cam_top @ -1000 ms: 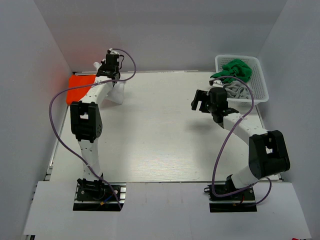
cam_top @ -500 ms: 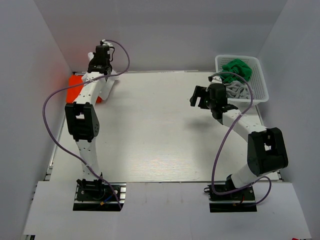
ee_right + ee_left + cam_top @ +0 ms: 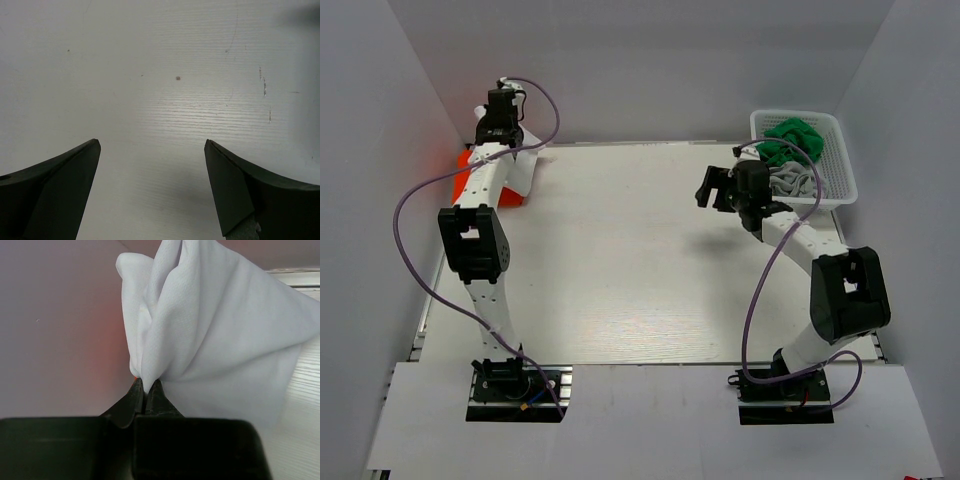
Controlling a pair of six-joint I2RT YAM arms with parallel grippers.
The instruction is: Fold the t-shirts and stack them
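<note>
Now the left gripper pinches a gathered fold of the white t-shirt, soft fine-woven cloth hanging in creased drapes at the far-left corner. The right gripper gapes wide above the grained white table. Since a second ago the left arm has swung leftward, and the cloth hides most of the orange t-shirt.

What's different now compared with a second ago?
The left gripper, shut on the white shirt, swung it left toward the far corner, over the orange shirt, which now shows less. The right gripper, open and empty, crept slightly toward the far side. The basket, green shirt and grey shirt stayed put.
</note>
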